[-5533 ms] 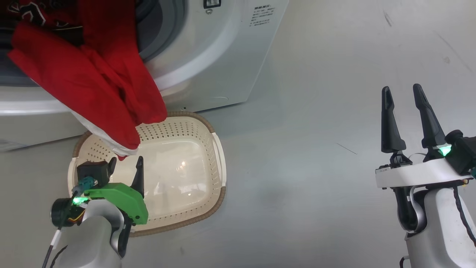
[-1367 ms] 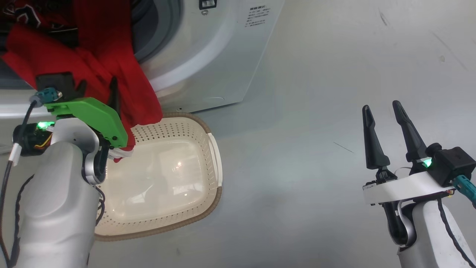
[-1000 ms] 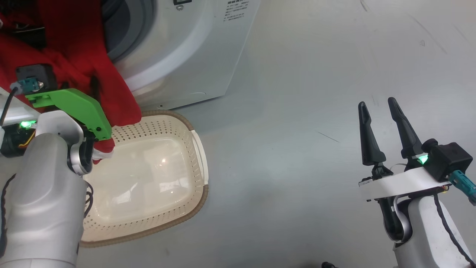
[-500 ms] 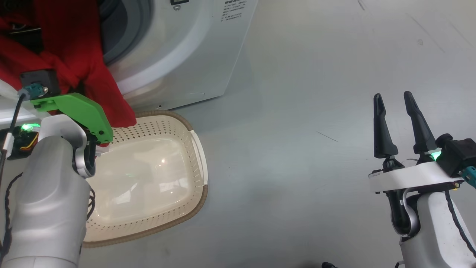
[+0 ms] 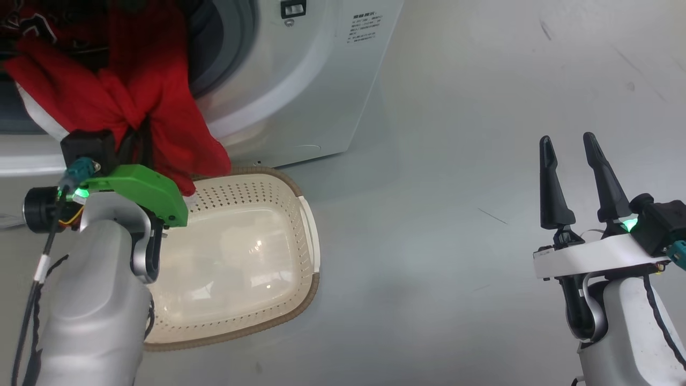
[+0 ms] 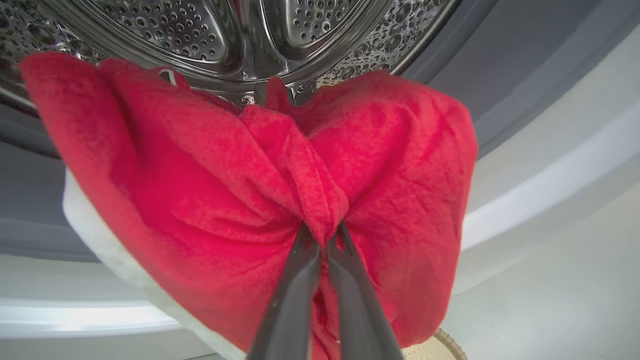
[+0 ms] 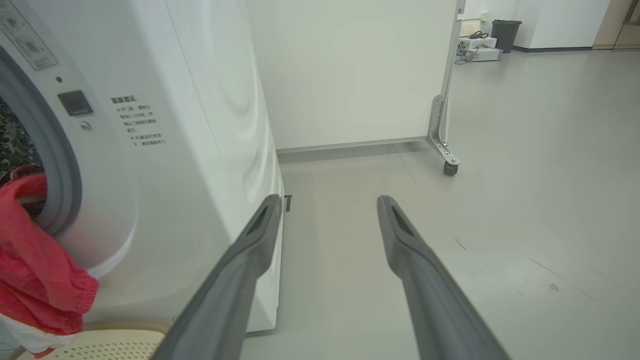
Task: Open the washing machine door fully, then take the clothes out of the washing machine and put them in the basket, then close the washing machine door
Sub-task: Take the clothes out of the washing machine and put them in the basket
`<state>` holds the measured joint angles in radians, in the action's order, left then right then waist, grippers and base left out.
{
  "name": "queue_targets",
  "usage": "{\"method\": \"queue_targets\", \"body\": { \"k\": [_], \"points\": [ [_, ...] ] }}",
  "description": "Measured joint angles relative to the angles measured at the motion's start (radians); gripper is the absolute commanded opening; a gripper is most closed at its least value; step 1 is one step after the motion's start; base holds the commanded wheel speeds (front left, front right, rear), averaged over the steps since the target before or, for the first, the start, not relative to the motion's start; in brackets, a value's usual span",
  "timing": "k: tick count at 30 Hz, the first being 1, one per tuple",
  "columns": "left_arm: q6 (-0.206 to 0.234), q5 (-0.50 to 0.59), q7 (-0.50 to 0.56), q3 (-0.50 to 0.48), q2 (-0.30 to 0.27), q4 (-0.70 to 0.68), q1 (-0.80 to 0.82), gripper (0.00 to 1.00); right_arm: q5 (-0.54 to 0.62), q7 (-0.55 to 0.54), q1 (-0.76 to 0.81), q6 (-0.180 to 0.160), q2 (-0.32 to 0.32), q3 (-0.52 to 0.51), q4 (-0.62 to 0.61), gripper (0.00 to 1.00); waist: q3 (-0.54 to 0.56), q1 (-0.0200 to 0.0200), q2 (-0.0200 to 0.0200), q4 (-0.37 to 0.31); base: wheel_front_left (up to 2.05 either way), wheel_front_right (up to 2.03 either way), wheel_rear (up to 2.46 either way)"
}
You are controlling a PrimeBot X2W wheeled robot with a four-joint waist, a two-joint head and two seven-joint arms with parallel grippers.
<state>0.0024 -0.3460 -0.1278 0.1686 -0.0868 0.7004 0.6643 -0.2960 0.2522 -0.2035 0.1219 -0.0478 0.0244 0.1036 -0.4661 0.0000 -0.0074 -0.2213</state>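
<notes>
Head view puts the left gripper (image 5: 140,140) at the left of the frame, its two dark fingers clenched on a bunched fold of the red jersey (image 5: 171,102). The jersey hangs out of the mouth of the washing machine (image 5: 305,80) in the upper left, over the grey rubber ring (image 5: 238,48) and down the white front. Its lowest red corner reaches the far rim of the basket (image 5: 315,241). The cream basket sits on the floor (image 5: 455,161) against the foot of the machine, left of centre.

Left wrist view has the fingertips meeting at lower centre, pinching a gathered ridge of red cloth that puckers away to both sides. A white panel (image 6: 100,250) edges the jersey at the lower left, and the perforated steel drum (image 6: 225,30) spans the top of the frame.

At the lower right of the head view the right gripper (image 5: 567,140) points up the frame with its fingers spread apart, grasping nothing, well apart from basket and machine. Right wrist view shows those parted fingers rising from the bottom edge. The machine's white body with a printed notice (image 7: 137,122) is on the left, and the jersey is at the lower left edge. A white partition (image 7: 350,75) on a caster (image 7: 450,167) is at upper centre, and a dark bin (image 7: 506,31) is at the upper right.
</notes>
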Motion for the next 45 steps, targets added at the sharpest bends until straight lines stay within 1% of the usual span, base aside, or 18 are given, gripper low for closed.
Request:
{"method": "queue_targets", "body": {
  "k": [7,13,20,25,28,29,35,38,45],
  "points": [
    [-0.008,0.005,-0.103,0.019,0.017,-0.072,-0.044,0.0,0.01,0.0,0.022,0.0,-0.007,-0.013,0.001,1.0,0.035,0.0,0.0,0.032,0.0,0.0,0.0],
    [-0.006,0.032,-0.121,0.027,0.019,-0.16,-0.08,0.0,0.022,0.0,0.033,0.0,-0.015,-0.02,0.0,1.0,0.059,0.0,0.0,0.069,0.0,0.0,0.0],
    [0.011,0.061,-0.124,0.049,0.031,-0.264,-0.136,0.0,0.029,0.0,0.054,0.0,-0.024,-0.035,-0.002,1.0,0.082,-0.0001,0.0,0.112,0.0,0.0,0.0],
    [0.027,0.061,-0.124,0.048,0.034,-0.328,-0.202,0.0,0.036,0.0,0.056,0.0,-0.025,-0.034,-0.009,1.0,0.097,-0.0001,0.0,0.138,0.0,0.0,0.0],
    [0.029,0.051,-0.124,0.049,0.038,-0.349,-0.244,0.0,0.038,0.0,0.06,0.0,-0.027,-0.034,-0.019,1.0,0.099,-0.0001,0.0,0.151,0.0,0.0,0.0],
    [0.036,0.049,-0.124,0.048,0.039,-0.353,-0.259,0.0,0.042,0.0,0.06,0.0,-0.028,-0.03,-0.019,1.0,0.097,0.0,0.0,0.153,0.0,0.0,0.0],
    [0.035,0.004,-0.124,0.061,0.04,-0.316,-0.35,0.0,0.044,0.0,0.059,0.0,-0.027,-0.012,-0.018,1.0,0.09,0.0,0.0,0.154,0.0,0.0,0.0],
    [0.018,-0.007,-0.109,0.073,0.04,-0.279,-0.377,0.0,0.044,0.0,0.059,0.0,-0.026,0.008,-0.018,1.0,0.084,0.0,0.0,0.146,0.0,0.0,0.0],
    [-0.016,-0.008,-0.047,0.122,0.04,-0.182,-0.384,0.0,0.042,0.0,0.051,0.0,-0.02,0.023,-0.018,1.0,0.065,-0.0001,0.0,0.116,0.0,0.0,0.0]
  ]
}}
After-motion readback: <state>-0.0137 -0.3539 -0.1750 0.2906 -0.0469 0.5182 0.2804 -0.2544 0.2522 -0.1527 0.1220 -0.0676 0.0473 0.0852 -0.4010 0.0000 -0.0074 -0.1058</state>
